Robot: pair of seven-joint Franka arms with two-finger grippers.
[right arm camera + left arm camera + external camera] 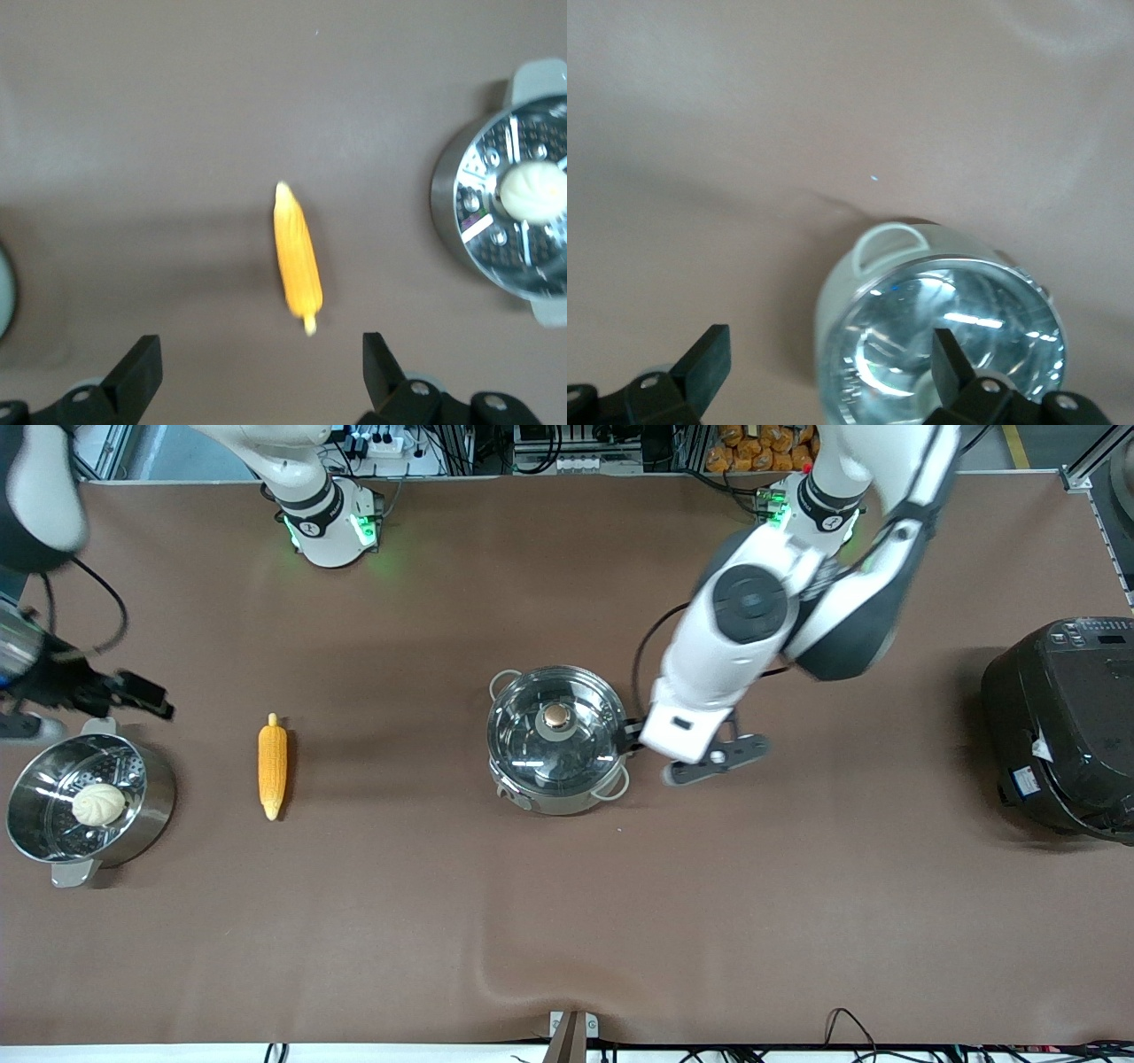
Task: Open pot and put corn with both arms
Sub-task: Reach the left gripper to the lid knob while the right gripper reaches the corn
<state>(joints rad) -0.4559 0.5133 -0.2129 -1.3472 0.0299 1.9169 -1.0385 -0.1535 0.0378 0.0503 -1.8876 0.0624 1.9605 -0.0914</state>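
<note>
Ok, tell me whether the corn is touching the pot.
Apart. The front view shows the corn lying on bare table toward the right arm's end, a clear gap from the lidded pot.

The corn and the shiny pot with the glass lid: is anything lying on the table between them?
No. In the front view only bare brown table lies between the corn and the pot.

The left arm's own white wrist hides most of its black two-finger gripper (pixel 631 737) in the front view. The big black cooker (pixel 1063 726) is cut by that picture's edge. In the left wrist view, the round shiny steel pot (pixel 939 328) is blurred and runs off the frame.
</note>
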